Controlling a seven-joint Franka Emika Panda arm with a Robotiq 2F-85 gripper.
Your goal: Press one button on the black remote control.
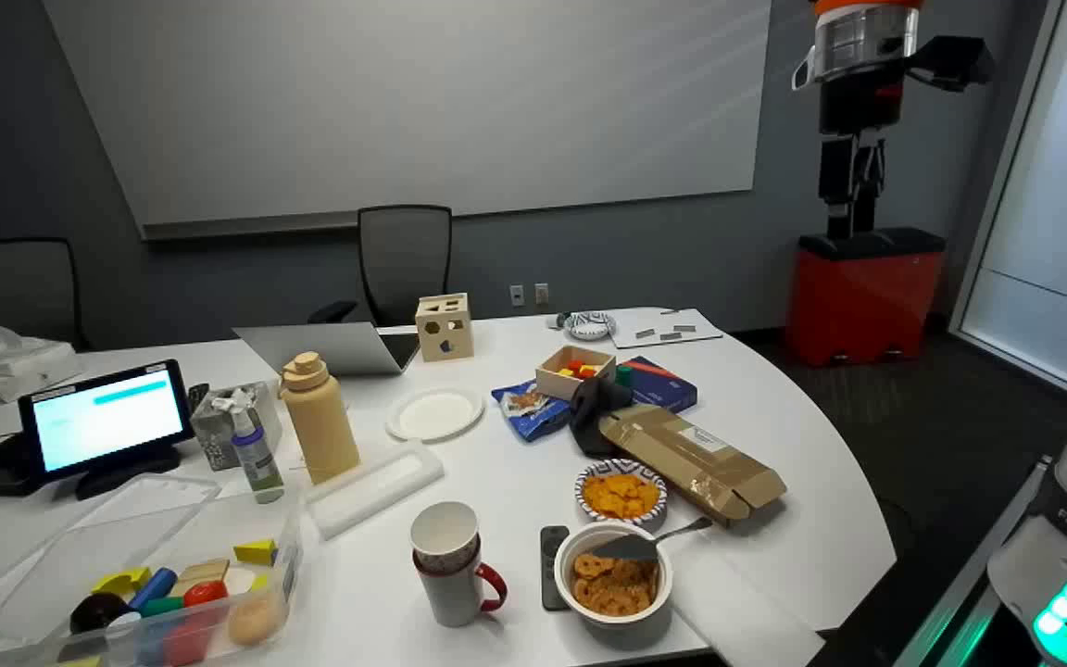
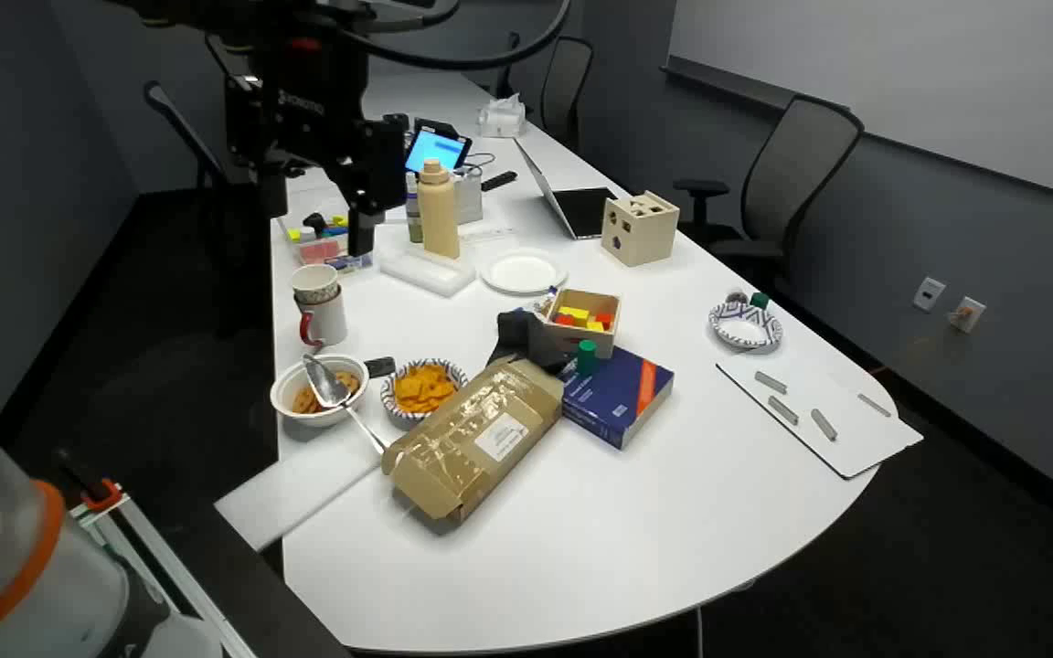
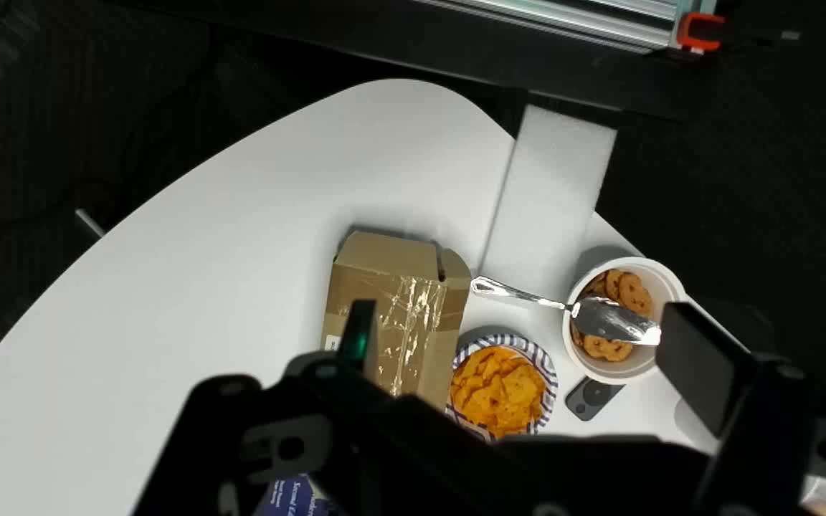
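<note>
The Robotiq gripper (image 2: 318, 224), its fingers (image 2: 362, 228) spread wide, hangs over a white conference table (image 2: 581, 548), at the frame's ten o'clock in an exterior view. The black remote control (image 1: 550, 567) lies on the table between a red-handled mug (image 1: 450, 595) and a white bowl (image 1: 608, 528) of cookies (image 1: 615, 589); in an exterior view it sits at the bowl's nine o'clock (the wrist view, where the rim hides part of it, puts it between six and seven). A metal cake server (image 1: 628, 547) lies across the bowl, handle toward two o'clock. At the bowl's twelve o'clock stands a patterned bowl (image 1: 621, 467) of orange chips (image 1: 621, 497), and a white cup (image 1: 444, 530) nests in the mug.
</note>
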